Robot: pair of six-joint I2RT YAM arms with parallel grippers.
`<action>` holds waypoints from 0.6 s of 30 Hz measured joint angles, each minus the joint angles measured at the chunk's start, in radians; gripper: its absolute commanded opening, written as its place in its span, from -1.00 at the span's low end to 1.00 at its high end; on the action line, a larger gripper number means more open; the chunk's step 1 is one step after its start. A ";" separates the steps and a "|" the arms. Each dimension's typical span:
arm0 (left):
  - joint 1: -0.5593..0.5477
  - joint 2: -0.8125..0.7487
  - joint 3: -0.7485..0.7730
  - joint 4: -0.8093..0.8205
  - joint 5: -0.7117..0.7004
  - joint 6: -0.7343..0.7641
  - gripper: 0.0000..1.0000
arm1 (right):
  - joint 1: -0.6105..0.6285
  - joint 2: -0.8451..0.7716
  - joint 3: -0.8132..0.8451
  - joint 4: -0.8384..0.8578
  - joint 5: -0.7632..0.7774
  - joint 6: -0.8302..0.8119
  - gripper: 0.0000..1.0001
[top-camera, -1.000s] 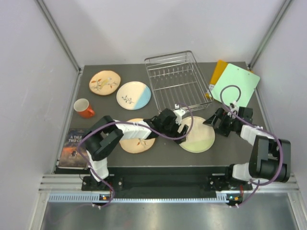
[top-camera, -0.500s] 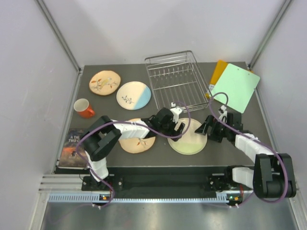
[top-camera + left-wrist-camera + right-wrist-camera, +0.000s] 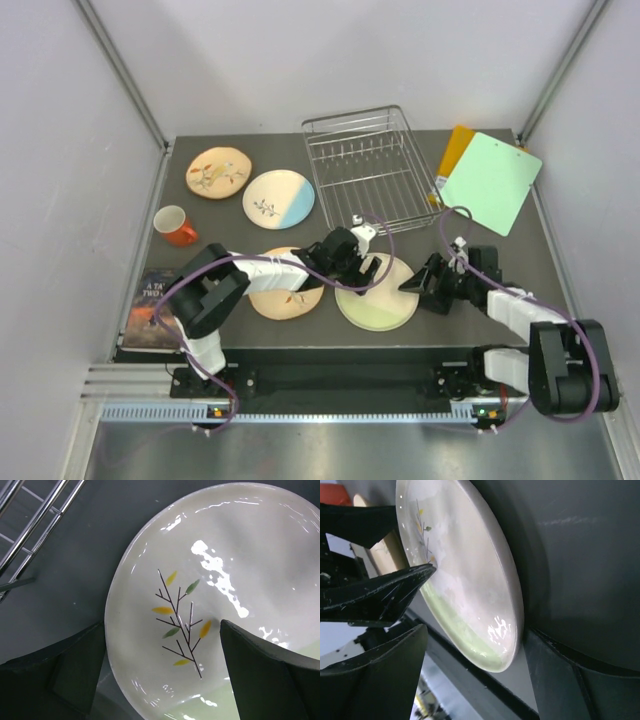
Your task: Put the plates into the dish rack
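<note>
The cream and pale green plate (image 3: 377, 292) with a leaf sprig lies at the table's front centre. My left gripper (image 3: 352, 258) is open at its far left rim; in the left wrist view the plate (image 3: 210, 580) runs between the fingers (image 3: 75, 670). My right gripper (image 3: 425, 285) is at the plate's right edge, open around the rim (image 3: 470, 580), one finger (image 3: 570, 680) against the edge and the other clear of it. A tan plate (image 3: 285, 297) lies partly under my left arm. Another tan plate (image 3: 219, 172) and a white-and-blue plate (image 3: 279, 198) lie at the back left. The dish rack (image 3: 365, 170) stands behind.
A red cup (image 3: 176, 225) and a book (image 3: 150, 300) are on the left side. A green board (image 3: 492, 182) overlaps an orange one (image 3: 455, 150) at the back right. Rack wires (image 3: 30, 520) show beside the plate in the left wrist view.
The cream and green plate has slid left toward the table's front centre, with both grippers moving left alongside it. The right gripper's jaws have narrowed around the rim.
</note>
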State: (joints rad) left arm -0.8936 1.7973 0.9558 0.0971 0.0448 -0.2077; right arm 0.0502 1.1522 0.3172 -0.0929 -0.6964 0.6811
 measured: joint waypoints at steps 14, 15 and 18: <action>-0.022 -0.002 0.000 -0.008 -0.087 -0.063 0.88 | -0.012 0.077 -0.045 0.153 -0.085 0.152 0.52; -0.025 -0.002 0.000 -0.008 -0.088 -0.067 0.88 | -0.012 0.057 -0.051 0.149 -0.073 0.156 0.52; -0.034 -0.001 0.013 -0.033 -0.089 -0.075 0.88 | -0.013 0.012 -0.056 0.122 -0.035 0.162 0.49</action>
State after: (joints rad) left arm -0.9276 1.7962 0.9684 0.0639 -0.0441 -0.2825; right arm 0.0372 1.1641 0.2607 0.0292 -0.7315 0.8429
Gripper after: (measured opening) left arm 0.950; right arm 0.757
